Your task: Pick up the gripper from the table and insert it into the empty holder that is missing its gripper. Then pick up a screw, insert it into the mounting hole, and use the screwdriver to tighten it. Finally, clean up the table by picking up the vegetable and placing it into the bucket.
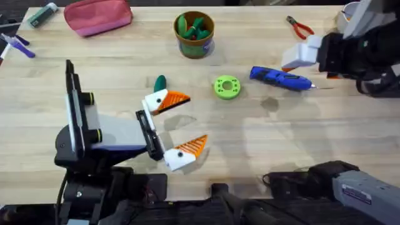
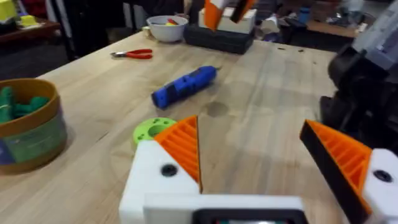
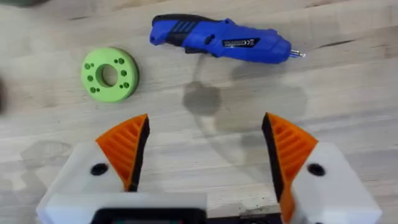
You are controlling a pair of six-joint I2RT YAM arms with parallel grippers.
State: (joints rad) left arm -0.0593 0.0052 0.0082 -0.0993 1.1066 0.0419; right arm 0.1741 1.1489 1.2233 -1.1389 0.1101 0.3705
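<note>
You are looking at the screwdriver [image 1: 281,79], a blue ribbed cylinder with a thin metal bit, lying flat on the pale wood-grain table [image 1: 250,137] just beside the bright green holed ring [image 1: 226,87]. The tan bucket [image 1: 194,34] is sitting at the far edge with green pieces inside, and the dark green vegetable [image 1: 160,82] is lying nearby. Your left gripper [image 1: 181,124] and right gripper [image 3: 202,152] are both hanging wide open, 2 orange ribbed pads each, gripping nothing.

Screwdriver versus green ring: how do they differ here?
The screwdriver is blue, long and cylindrical with a thin metal bit; the ring is bright green, flat and round with holes. The screwdriver lies on its side; the ring lies flat. Both rest on the table, apart, ungripped.
</note>
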